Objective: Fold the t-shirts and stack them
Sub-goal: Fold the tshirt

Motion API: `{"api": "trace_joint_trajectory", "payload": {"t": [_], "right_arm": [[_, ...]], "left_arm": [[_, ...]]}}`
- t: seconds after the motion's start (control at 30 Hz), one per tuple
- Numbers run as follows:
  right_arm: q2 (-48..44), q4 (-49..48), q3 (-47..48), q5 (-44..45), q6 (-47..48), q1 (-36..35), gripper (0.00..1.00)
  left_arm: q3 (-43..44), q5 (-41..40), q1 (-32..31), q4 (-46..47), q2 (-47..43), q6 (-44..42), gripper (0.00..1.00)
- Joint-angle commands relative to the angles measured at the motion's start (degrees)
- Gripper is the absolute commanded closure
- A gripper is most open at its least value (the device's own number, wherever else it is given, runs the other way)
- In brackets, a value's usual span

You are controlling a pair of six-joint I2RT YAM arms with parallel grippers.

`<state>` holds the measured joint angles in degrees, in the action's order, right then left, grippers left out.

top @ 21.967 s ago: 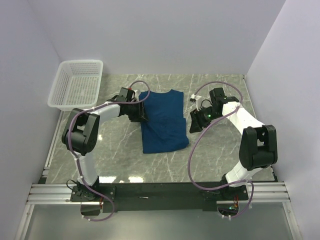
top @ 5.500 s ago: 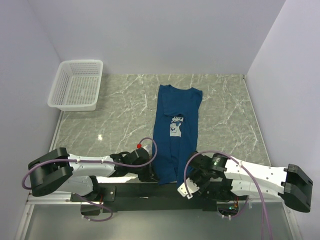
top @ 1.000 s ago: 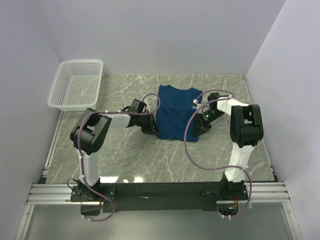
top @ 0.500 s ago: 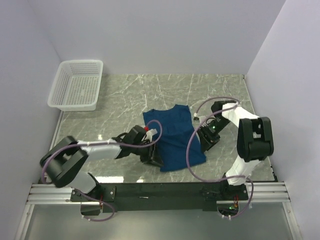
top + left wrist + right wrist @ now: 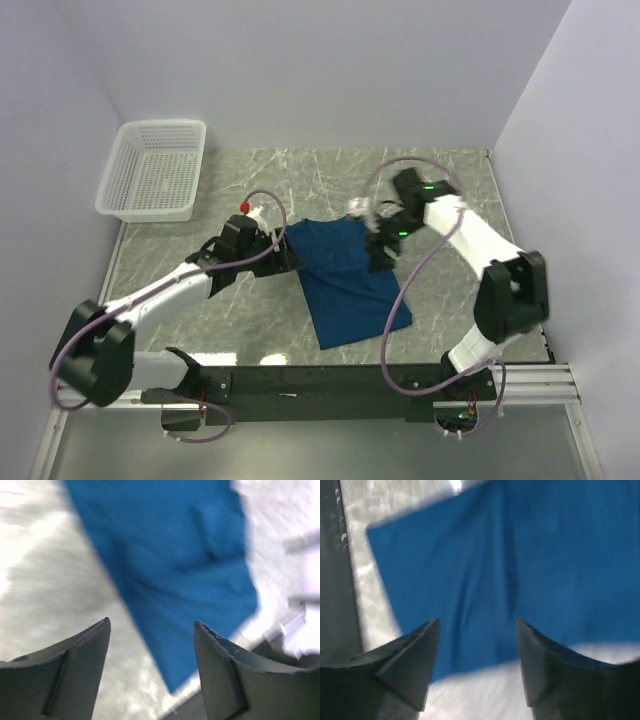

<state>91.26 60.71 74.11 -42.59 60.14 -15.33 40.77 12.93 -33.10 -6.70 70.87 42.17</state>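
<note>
A white plastic mesh basket (image 5: pixel 145 208) sits at the far left corner of a grey-green, marble-patterned desk (image 5: pixel 250 320), close beside the left wall. Plain pale walls (image 5: pixel 300 70) enclose the desk on its left, far and right sides. A silver metal rail (image 5: pixel 110 385) runs along the near edge.

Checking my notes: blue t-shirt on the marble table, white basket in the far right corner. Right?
No: the white basket is in the far left corner, per the top external view. The blue t-shirt is on the marble table.
</note>
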Motion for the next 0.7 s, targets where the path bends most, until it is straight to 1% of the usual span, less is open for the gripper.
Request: {"api": "trace_joint_trajectory", "payload": {"t": [0.0, 0.03, 0.07, 0.1, 0.2, 0.3, 0.33, 0.4, 0.47, 0.5, 0.53, 0.57, 0.6, 0.67], "right_arm": [[7.06, -12.34, 5.51, 2.48, -2.03, -13.03, 0.33], [8.39, -14.19, 7.35, 4.25, -3.87, -14.54, 0.46], [10.49, -15.69, 8.15, 5.49, -6.33, -16.55, 0.52], [11.56, -16.66, 9.29, 6.98, -6.44, -17.09, 0.61], [14.54, -17.03, 10.09, 8.65, -7.67, -18.15, 0.69], [15.87, -19.39, 9.57, 10.24, -10.21, -18.50, 0.70], [16.14, -20.27, 9.13, 12.07, -11.00, -18.59, 0.69], [16.49, -20.54, 9.47, 13.40, -12.94, -18.68, 0.68], [15.10, -18.79, 10.27, 13.59, -13.64, -18.07, 0.69], [14.30, -16.43, 10.10, 12.37, -12.95, -17.54, 0.69], [13.60, -14.76, 10.35, 10.87, -11.72, -16.06, 0.67], [13.07, -12.22, 10.62, 7.12, -7.88, -15.61, 0.65], [13.41, -7.75, 11.06, 6.12, -6.10, -15.34, 0.63], [15.77, -6.40, 11.85, 7.07, -6.78, -15.43, 0.63]], "left_arm": [[1.68, 2.44, 5.15, 2.12, 5.93, -3.06, 0.29], [1.59, 2.71, 5.24, 2.56, 6.21, -2.71, 0.29], [1.33, 2.89, 5.33, 3.00, 6.30, -2.45, 0.30], [0.19, 2.80, 5.42, 3.88, 5.60, -2.27, 0.30], [-2.97, 3.15, 5.42, 5.29, 3.84, -1.57, 0.29], [-4.91, 4.29, 5.59, 6.35, 3.57, -1.30, 0.30], [-5.18, 5.17, 5.59, 8.17, 3.75, -1.30, 0.30], [-4.40, 6.40, 5.68, 9.25, 5.23, -1.48, 0.31], [-3.08, 8.68, 5.68, 9.86, 6.29, -3.06, 0.33], [-1.33, 9.21, 5.68, 9.95, 7.51, -3.76, 0.33], [-0.44, 9.83, 5.68, 10.13, 8.31, -5.77, 0.34], [0.52, 10.10, 5.68, 10.30, 9.10, -6.57, 0.35], [2.54, 10.19, 5.68, 10.13, 11.28, -6.93, 0.36], [5.09, 10.45, 5.68, 9.69, 13.58, -8.68, 0.40]]}}
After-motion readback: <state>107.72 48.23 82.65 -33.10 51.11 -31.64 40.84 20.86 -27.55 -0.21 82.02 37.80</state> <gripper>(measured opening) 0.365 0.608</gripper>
